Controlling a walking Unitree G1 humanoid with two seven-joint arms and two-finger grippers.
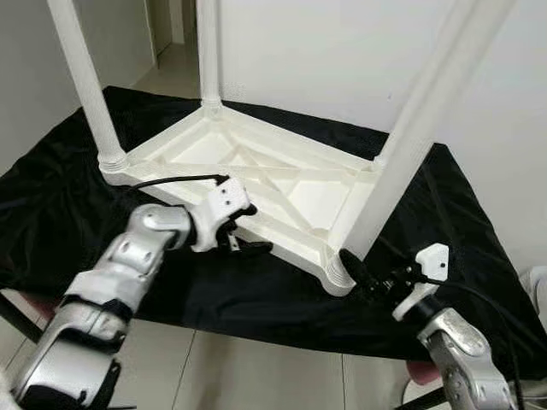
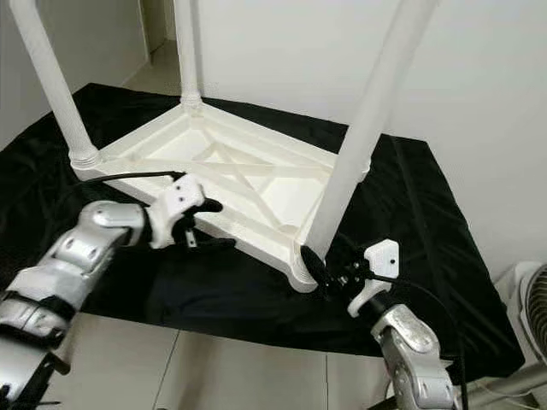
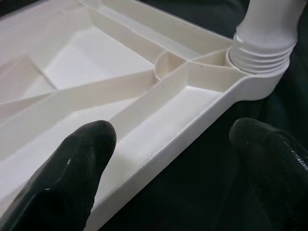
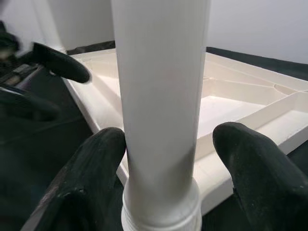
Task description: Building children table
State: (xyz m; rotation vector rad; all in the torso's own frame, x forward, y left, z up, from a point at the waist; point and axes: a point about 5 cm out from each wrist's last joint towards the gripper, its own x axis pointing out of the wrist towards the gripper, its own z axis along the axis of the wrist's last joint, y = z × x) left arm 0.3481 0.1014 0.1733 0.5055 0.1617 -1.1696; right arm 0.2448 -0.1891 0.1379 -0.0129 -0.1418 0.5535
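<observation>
Black cloth (image 1: pixel 77 213) under upturned tabletop (image 1: pixel 299 192). My right gripper (image 1: pixel 363 275) open around near leg (image 1: pixel 402 145), roughly level. Left gripper (image 1: pixel 244 235) open, straddling tabletop rim.

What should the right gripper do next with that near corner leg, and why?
Probably close the right gripper on the near leg. Its fingers straddle the leg just above the threaded base, one finger touching and the other apart, so it has no grip yet. The left gripper sits open over the tabletop's near edge, still moving.
</observation>
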